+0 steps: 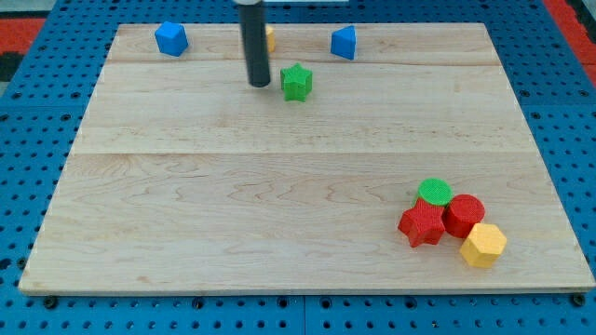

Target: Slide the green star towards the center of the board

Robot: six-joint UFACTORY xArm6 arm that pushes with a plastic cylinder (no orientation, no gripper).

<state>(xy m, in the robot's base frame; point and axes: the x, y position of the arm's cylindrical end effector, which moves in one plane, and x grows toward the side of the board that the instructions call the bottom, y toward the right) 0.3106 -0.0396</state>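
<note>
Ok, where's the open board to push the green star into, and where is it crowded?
Open: the whole middle and the view's left, below the green star. My tip sits just left of the star. Crowded: bottom right, where the green cylinder, red star, red cylinder and yellow hexagon cluster.

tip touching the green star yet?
Apart. The camera view shows a strip of bare wood between my tip and the green star; the tip sits just off the star's left side in the view.
</note>
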